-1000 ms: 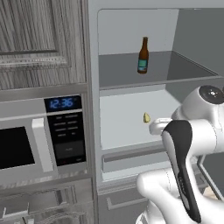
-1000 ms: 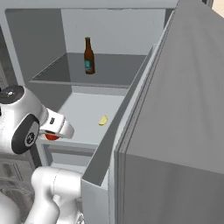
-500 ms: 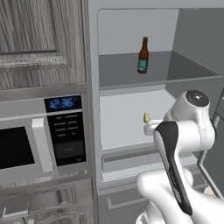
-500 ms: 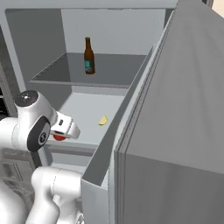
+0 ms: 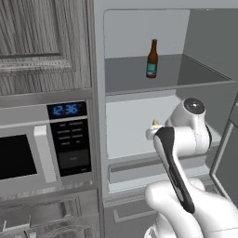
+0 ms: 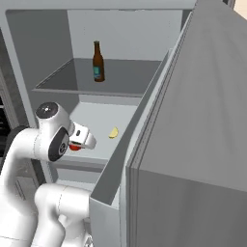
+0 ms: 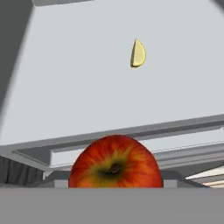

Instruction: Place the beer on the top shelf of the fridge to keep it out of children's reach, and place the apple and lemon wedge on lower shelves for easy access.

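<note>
Since the earlier frame, the arm has swung leftward toward the fridge (image 6: 159, 159) opening; the bottle and wedge have not moved. The end effector (image 6: 77, 143) is grasping the apple (image 7: 115, 162), held at the front edge of the lower shelf (image 6: 94, 126). The lemon wedge (image 6: 114, 132) lies further back on that shelf, with bare shelf around it. The beer (image 6: 98, 61) stands upright on the top shelf (image 6: 125, 79), well apart from the side walls. The microwave (image 5: 44, 142) sits left of the fridge.
</note>
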{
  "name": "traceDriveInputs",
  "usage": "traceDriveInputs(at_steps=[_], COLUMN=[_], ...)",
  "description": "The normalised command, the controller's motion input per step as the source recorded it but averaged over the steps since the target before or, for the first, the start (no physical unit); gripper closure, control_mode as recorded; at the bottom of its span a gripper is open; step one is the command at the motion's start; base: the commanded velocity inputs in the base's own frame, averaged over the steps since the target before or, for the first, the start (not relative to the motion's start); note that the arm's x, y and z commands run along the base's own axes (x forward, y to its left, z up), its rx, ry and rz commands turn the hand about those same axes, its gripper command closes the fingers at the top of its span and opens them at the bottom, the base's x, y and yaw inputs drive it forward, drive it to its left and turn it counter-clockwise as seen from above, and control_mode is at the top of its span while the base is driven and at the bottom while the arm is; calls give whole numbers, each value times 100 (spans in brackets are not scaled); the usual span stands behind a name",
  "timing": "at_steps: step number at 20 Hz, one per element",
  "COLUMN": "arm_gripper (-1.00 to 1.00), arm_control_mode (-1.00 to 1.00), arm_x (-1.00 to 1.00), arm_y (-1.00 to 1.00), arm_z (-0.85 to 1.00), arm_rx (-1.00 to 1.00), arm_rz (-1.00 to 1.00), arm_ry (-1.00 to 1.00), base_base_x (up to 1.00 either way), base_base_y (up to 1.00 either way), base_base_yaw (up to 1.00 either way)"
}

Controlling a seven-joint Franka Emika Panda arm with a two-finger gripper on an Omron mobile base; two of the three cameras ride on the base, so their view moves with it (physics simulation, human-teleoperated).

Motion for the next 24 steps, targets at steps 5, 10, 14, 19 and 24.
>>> traceDriveInputs(at_steps=[5, 10, 14, 19, 24], arm_gripper=[100, 100, 100, 100, 100], arm_control_mode=[-100, -100, -100, -100, -100], arm_x=[63, 54, 49, 48, 46], arm_y=[0, -3, -6, -10, -8], arm_z=[-39, -42, -26, -20, -24], arm_rx=[0, 0, 1, 2, 1], arm_rz=[0, 0, 0, 0, 0], arm_ry=[0, 0, 0, 0, 0], base_base_x=[0, 0, 0, 0, 0], base_base_y=[0, 0, 0, 0, 0], base_base_yaw=[0, 0, 0, 0, 0])
